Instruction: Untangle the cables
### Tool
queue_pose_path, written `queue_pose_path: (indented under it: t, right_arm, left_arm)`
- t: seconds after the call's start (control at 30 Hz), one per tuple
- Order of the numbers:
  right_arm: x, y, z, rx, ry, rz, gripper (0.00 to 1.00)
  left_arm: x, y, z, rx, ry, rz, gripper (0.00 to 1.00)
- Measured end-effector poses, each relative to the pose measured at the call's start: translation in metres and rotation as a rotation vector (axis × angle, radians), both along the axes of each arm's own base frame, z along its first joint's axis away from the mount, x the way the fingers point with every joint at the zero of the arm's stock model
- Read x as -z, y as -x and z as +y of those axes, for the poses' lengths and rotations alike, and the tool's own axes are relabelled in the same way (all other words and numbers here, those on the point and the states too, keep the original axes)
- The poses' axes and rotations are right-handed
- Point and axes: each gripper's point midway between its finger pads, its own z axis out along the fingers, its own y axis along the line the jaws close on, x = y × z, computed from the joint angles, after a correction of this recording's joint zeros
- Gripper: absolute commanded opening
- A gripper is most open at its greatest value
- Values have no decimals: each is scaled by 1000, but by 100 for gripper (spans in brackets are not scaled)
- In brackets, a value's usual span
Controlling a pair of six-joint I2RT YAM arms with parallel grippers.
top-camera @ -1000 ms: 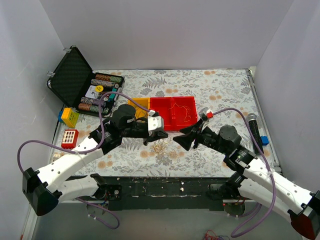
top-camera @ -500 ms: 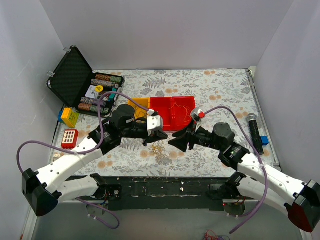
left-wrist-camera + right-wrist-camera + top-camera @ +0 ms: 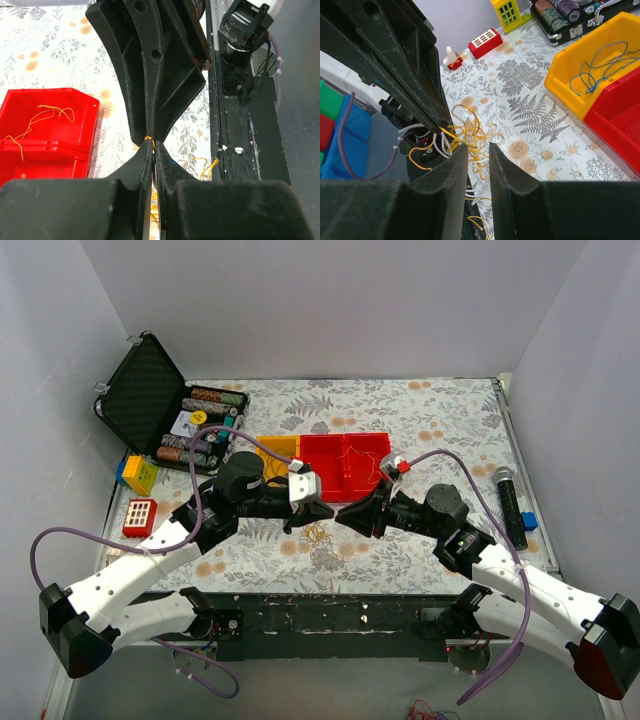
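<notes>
- Down at the near middle of the counter (image 3: 440,420), at 6 o'clock from the red bin (image 3: 345,468), the cables (image 3: 320,533) hang from the left fingers in a loose tangle of yellow and white strands above the flowered cloth.
- Coming in from 9 o'clock of that tangle, the left fingers (image 3: 318,512) are pressed fully together. Their wrist view shows a yellow strand nipped right at the tips.
- From 3 o'clock the right fingers (image 3: 346,520) reach in, their tips almost nose to nose with the left ones above the tangle.
- Those right fingers stand only a little apart, with a slim gap between them. Yellow strands run through that gap, but from where I stand I can't say whether either pad touches them.
- A loose yellow wire (image 3: 42,117) lies inside the red bin, away from the main tangle.
- Just at 9 o'clock of the red bin sits a yellow bin (image 3: 278,450), and a blue wire (image 3: 600,62) is curled inside it.
- Off at the counter's 10 o'clock corner a black case (image 3: 150,400) stands with its lid open.
- Along the 3 o'clock edge lies a microphone (image 3: 508,502), well apart from the tangle.
</notes>
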Motion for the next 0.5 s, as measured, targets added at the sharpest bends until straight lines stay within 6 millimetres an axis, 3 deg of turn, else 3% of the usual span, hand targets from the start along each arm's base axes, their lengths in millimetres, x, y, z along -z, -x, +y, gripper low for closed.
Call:
queue_pose_path:
  t: [0.07,0.2,0.5]
  right_arm:
    - [-2,1,0,-2,-9,0,46]
    - [-6,2,0,-3,-19,0,49]
    - [-8,2,1,-9,-30,-4,42]
  left_arm:
    - [1,1,1,-1,1,3,0]
    - [3,2,1,-2,2,6,0]
    - [0,2,1,-6,16,11,0]
